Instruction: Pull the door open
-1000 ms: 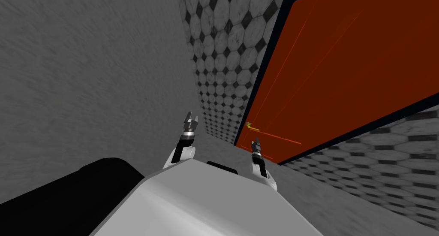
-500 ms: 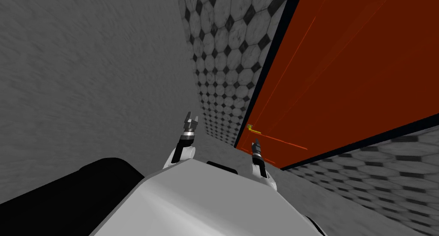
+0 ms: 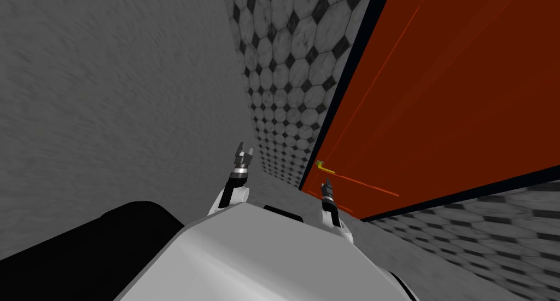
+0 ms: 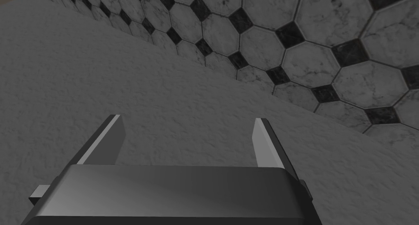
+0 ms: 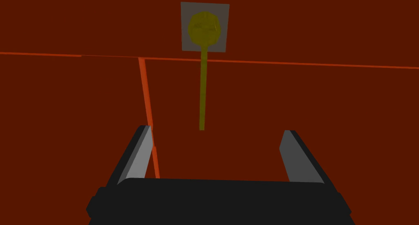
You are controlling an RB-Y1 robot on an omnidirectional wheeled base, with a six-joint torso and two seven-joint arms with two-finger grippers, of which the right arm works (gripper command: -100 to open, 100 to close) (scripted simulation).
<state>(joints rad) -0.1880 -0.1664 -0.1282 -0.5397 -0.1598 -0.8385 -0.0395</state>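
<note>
Red-brown door (image 5: 307, 104) as backdrop to the right hand, set in a dark frame (image 3: 339, 90) within a wall of octagon tiles (image 3: 284, 68).

Right gripper (image 5: 215, 130): jaws stand wide open, nothing between them, touching nothing.
- Free end of the yellow lever handle (image 5: 202, 91) lies just beyond the fingertips, roughly in line with the middle of the gap.
- Lever runs straight away from the jaws to a round yellow hub (image 5: 203, 28) on a grey square plate (image 5: 225, 7).
- Thin orange line (image 5: 147, 104) on the door face passes close by one finger. A second line crosses behind the lever just short of the plate.
- From the head camera, this gripper points at the door face near its frame-side edge, with the handle just past its tip. Whether the tips touch the panel, cannot tell.

Left gripper (image 4: 188, 118): jaws open, empty.
- Ahead of them is a rough grey surface (image 4: 122, 83), with the tiled wall farther out.
- From the head camera it sits well apart from the right gripper, off the door, on the far side of the frame.
</note>
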